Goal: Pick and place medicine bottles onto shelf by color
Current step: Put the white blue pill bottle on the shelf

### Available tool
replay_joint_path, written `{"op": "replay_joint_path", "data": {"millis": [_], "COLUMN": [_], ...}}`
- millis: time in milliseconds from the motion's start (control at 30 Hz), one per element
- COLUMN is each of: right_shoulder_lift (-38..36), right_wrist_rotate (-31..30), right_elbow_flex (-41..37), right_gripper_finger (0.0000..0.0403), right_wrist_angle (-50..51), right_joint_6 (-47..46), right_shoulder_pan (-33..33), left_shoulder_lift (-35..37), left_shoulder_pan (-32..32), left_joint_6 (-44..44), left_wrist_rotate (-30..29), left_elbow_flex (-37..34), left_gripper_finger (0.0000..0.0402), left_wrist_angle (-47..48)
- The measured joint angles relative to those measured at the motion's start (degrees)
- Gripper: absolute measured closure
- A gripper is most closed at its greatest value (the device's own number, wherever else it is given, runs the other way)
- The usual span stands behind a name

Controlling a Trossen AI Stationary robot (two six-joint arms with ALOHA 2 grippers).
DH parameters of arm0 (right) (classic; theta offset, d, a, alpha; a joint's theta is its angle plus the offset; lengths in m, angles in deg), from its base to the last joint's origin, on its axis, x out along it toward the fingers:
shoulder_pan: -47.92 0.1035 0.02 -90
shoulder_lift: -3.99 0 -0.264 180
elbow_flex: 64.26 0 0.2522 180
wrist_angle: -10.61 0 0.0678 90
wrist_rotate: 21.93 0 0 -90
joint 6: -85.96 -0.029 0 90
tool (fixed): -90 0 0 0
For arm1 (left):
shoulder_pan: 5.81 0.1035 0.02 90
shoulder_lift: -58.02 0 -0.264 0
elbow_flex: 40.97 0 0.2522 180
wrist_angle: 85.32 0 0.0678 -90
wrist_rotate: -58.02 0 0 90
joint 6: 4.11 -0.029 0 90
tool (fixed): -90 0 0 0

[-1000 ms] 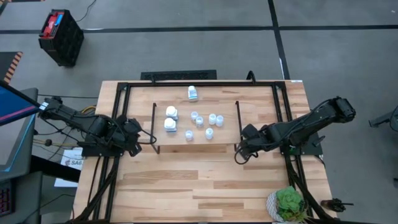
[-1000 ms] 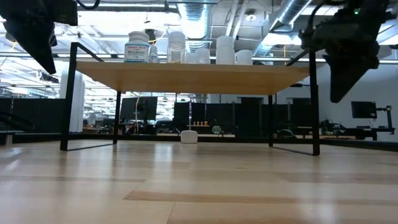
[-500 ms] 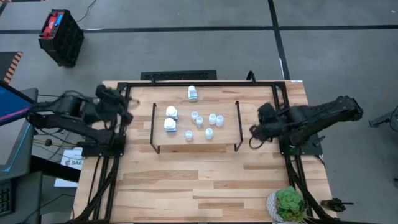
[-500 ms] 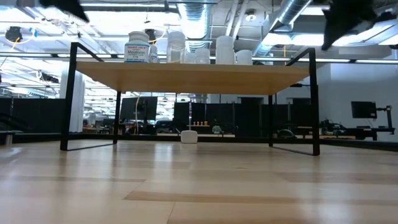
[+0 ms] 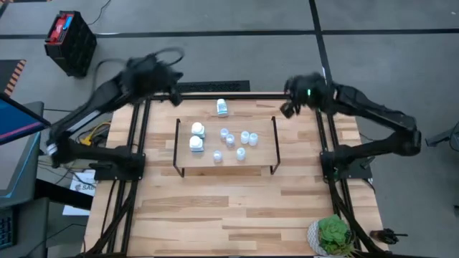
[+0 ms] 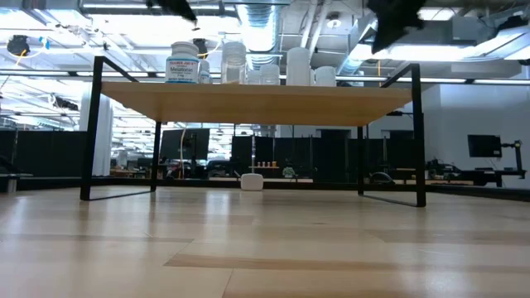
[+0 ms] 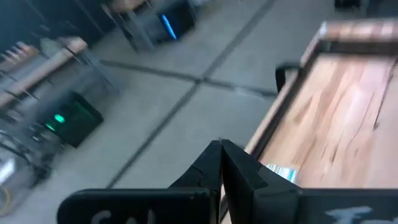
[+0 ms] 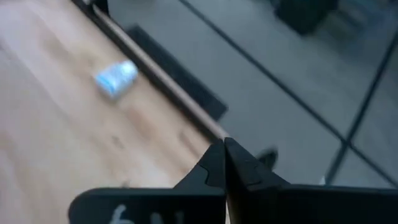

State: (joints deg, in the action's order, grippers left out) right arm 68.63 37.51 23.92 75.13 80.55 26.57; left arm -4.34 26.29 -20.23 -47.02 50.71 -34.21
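The low light-wood shelf (image 5: 258, 159) on black legs stands mid-table. On it stand two chunky white bottles (image 5: 196, 137) at the left and several small pale-blue-topped bottles (image 5: 237, 142) beside them; they also show in the low view (image 6: 240, 64). A third white bottle (image 5: 222, 107) lies on its side on the tabletop beyond the shelf, and shows in the right wrist view (image 8: 116, 78). My left gripper (image 5: 172, 87) is raised over the table's far left corner, shut and empty. My right gripper (image 5: 287, 106) is raised over the far edge, right of the lying bottle, shut and empty.
A black frame rail (image 5: 215, 95) runs along the table's far edge and sides. A green potted plant (image 5: 333, 235) stands at the near right corner. A red-and-black crate (image 5: 69, 41) is on the floor beyond the table's left.
Both arms have risen from low beside the shelf's left and right ends and swung toward the table's far edge, ending high over it on either side of the lying bottle. The bottles and the shelf have stayed put.
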Motion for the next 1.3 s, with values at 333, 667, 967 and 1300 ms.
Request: {"op": "replay_joint_path", "data": {"millis": [333,667,967,1300], "right_shoulder_lift": [11.48,31.39,48.96,58.77], "right_wrist_rotate": [27.28,31.94,44.24,53.01], "right_elbow_flex": [0.04,13.51,34.46,41.79], "right_gripper_finger": [0.0394,0.0394,0.0394,0.0385], "right_wrist_angle": [-22.85,-19.34,-9.43,-7.21], "right_joint_6": [17.69,4.48,-7.19,-7.23], "right_shoulder_pan": [-19.49,-24.31,-25.46,-20.5], "left_shoulder_lift": [-25.36,-40.12,-42.73,-42.8], "left_shoulder_pan": [19.59,21.63,20.94,20.39], "left_joint_6": [-4.0,8.25,20.13,20.94], "left_wrist_rotate": [24.34,32.84,37.11,37.36], "left_elbow_flex": [11.72,23.01,24.23,24.08], "left_gripper_finger": [0.0402,0.0402,0.0402,0.0343], "left_wrist_angle": [-1.13,1.12,1.27,4.97]}}
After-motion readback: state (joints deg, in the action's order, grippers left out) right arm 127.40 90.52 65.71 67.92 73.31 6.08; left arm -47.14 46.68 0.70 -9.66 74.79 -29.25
